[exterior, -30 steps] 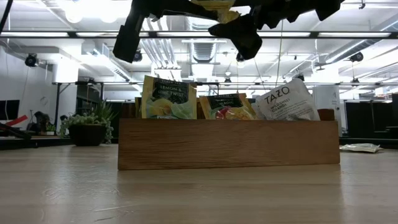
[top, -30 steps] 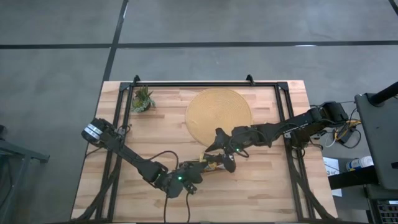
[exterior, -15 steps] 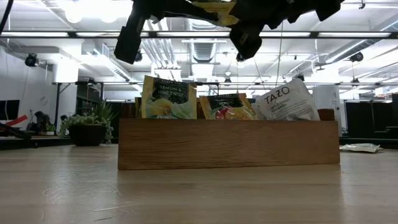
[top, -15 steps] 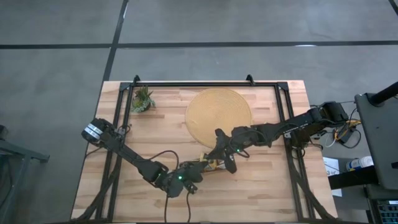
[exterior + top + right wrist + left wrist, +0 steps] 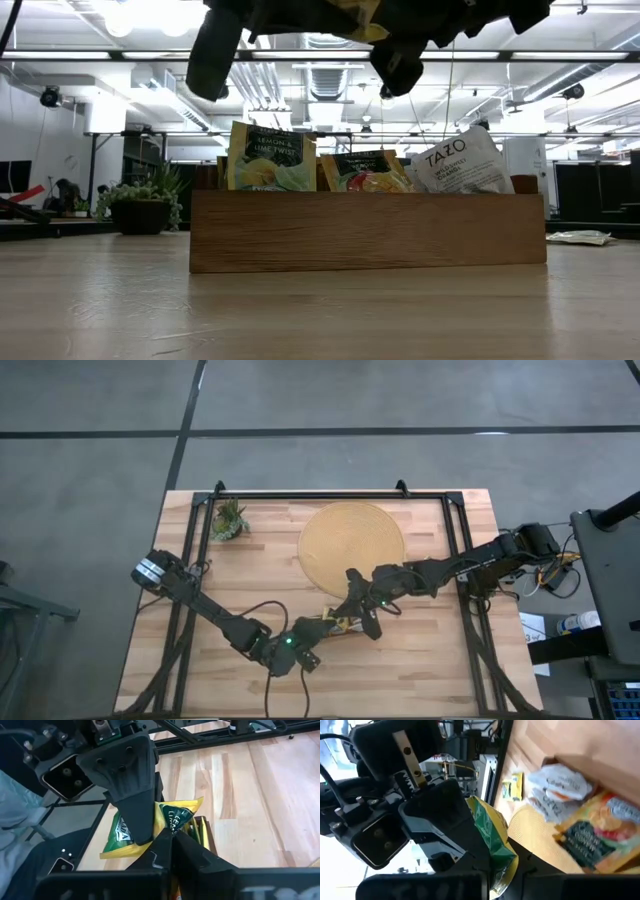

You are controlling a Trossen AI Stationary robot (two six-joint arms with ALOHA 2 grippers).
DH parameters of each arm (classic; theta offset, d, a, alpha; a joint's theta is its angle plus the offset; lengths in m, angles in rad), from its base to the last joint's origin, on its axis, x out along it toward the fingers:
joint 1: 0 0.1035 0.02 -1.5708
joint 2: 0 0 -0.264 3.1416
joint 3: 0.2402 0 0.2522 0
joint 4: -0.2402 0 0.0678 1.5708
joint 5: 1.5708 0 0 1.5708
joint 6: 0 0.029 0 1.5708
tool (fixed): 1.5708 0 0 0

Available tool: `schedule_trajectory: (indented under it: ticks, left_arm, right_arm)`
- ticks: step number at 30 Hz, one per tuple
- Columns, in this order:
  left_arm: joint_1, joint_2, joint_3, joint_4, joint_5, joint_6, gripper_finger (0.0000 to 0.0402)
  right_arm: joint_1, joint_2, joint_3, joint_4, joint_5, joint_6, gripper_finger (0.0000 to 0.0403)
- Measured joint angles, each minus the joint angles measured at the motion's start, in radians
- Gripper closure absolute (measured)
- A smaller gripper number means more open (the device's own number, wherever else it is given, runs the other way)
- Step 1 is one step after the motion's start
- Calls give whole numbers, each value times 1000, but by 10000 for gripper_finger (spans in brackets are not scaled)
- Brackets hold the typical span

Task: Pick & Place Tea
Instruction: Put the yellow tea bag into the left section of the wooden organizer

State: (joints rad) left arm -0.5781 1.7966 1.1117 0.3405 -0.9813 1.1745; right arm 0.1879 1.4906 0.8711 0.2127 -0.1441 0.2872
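One wooden table (image 5: 420, 660), grey floor (image 5: 100, 420), lit ceiling (image 5: 320, 75)

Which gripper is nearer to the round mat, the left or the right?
The right gripper: it is just off the round mat at its near edge. The left gripper is farther out, past the right one.

light butcher-block wooden table (image 5: 420, 660) carries a round tan woven mat (image 5: 352, 544), small green spiky potted plant (image 5: 229, 520), brown oblong wooden tray (image 5: 366, 232)
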Motion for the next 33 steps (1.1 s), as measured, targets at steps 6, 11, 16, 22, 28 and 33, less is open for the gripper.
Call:
schedule_trajectory:
  ticks: [6, 11, 16, 22, 28, 33]
  left_arm:
    - [0, 0, 14, 1, 67, -59, 342]
    - [-1, -6, 14, 5, 90, -105, 278]
    - [-10, -29, 16, 3, 53, -239, 225]
    - [-60, -92, 59, 4, 7, -460, 214]
    - [-118, -196, 51, 3, 76, -630, 213]
    - [-121, -266, 19, -2, 79, -788, 213]
  right_arm:
    - [0, 0, 0, 5, -24, 0, 395]
    - [-2, -1, 5, 3, -14, -1, 395]
    - [0, -31, 11, 3, -15, -79, 395]
    - [33, -29, 10, 3, 1, -249, 395]
    - [84, 24, 9, 3, 172, -475, 395]
    - [122, 93, 17, 29, 291, -657, 395]
